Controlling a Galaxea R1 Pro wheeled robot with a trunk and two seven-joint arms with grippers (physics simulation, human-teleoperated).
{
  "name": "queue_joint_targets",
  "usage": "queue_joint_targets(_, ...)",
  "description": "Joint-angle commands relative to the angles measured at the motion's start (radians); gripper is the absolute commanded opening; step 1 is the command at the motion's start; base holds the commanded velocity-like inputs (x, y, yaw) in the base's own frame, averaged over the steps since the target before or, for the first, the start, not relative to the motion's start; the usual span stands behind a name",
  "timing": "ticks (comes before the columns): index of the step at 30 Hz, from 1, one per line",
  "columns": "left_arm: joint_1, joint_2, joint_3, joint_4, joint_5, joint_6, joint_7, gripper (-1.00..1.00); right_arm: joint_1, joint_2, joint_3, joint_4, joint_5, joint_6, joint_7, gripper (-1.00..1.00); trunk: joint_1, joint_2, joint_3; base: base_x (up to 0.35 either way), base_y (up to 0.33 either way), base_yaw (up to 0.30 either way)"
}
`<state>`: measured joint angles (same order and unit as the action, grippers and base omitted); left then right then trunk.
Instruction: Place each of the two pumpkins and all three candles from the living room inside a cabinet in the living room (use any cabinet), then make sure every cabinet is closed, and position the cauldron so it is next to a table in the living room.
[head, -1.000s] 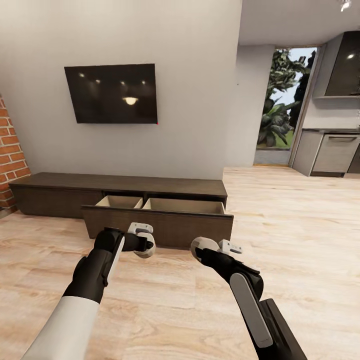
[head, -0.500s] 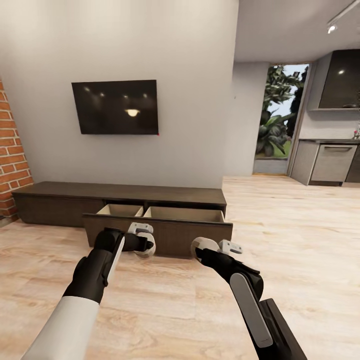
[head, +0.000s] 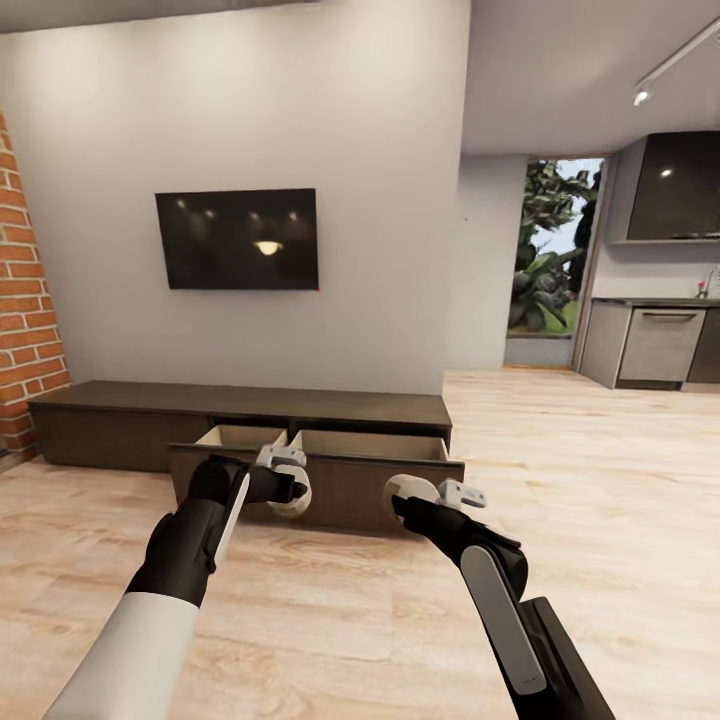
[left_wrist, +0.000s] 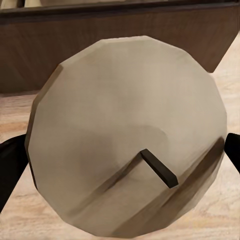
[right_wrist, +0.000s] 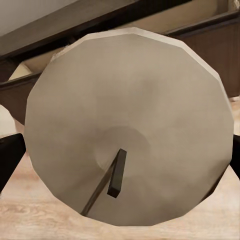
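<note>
Both jaws grip pale round candles, left (head: 290, 492) and right (head: 408, 493), unchanged. Since earlier, my view has pulled back from the cabinet (head: 240, 425), its drawer open ahead.

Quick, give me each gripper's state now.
Left gripper: shut on a candle.
Right gripper: shut on a second candle.

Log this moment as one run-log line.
left end effector: holding candle | right end effector: holding candle | cabinet: drawer open, ahead | pumpkins, cauldron: unseen
</note>
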<state>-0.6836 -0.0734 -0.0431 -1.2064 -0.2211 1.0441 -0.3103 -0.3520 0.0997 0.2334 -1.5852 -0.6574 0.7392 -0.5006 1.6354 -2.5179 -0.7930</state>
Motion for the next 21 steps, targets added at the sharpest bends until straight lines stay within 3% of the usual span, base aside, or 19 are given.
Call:
queue_joint_targets(1,-0.001,0.000,0.000,-0.001,-0.010,0.003,-0.009,-1.00,-0.001,0.000,0.000,-0.001,-0.011,0.002,-0.010,-1.00,-0.001,0.000,0.003,0.000,0.000,0.000)
queue_joint_targets(6,-0.001,0.000,0.000,0.000,-0.010,0.003,-0.009,-1.00,-0.001,0.000,-0.002,-0.001,-0.011,0.002,-0.010,-1.00,-0.001,0.000,0.007,0.000,0.000,-0.127)
queue_joint_targets(21,-0.001,0.000,0.000,0.001,-0.012,0.003,-0.009,-1.00,-0.001,0.000,-0.003,-0.001,-0.011,0.002,-0.010,-1.00,-0.001,0.000,0.007,0.000,0.000,-0.282)
